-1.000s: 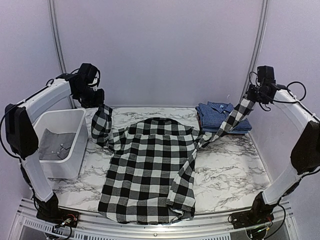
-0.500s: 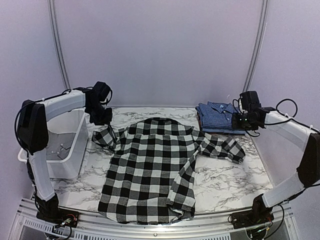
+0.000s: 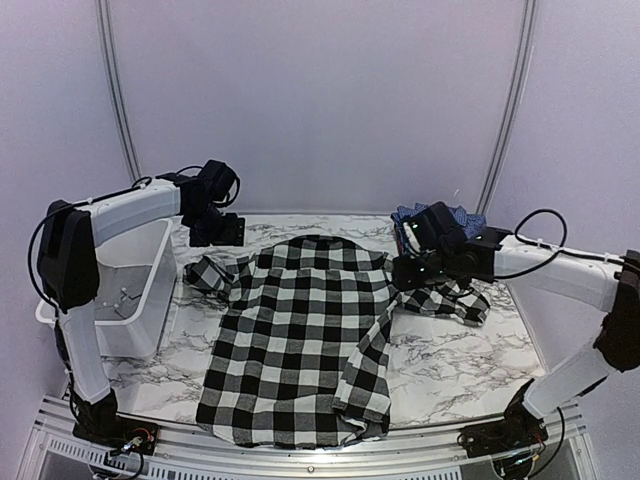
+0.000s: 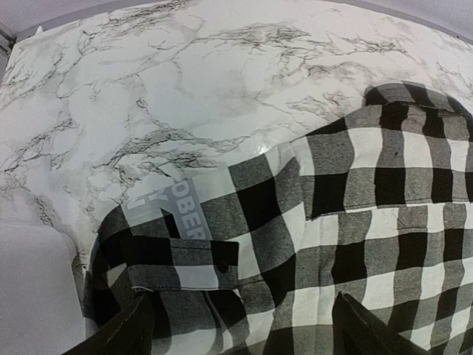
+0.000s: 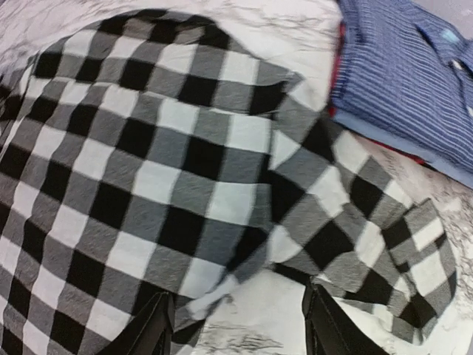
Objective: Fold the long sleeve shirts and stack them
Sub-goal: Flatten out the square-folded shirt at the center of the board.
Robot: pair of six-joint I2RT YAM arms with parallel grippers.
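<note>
left arm (image 3: 130,205) is stretching across the far left, wrist bent down. left gripper (image 3: 222,233) is hovering low with jaws spread wide, gripping nothing. right arm (image 3: 545,270) is reaching in from the right toward centre. right gripper (image 3: 408,270) is angling down, fingers (image 5: 151,329) parted, gripping nothing.

The left tool (image 4: 240,329), fingers (image 4: 122,333) spread, hangs above the checked shirt (image 4: 355,222) on marble table (image 4: 185,89).
</note>
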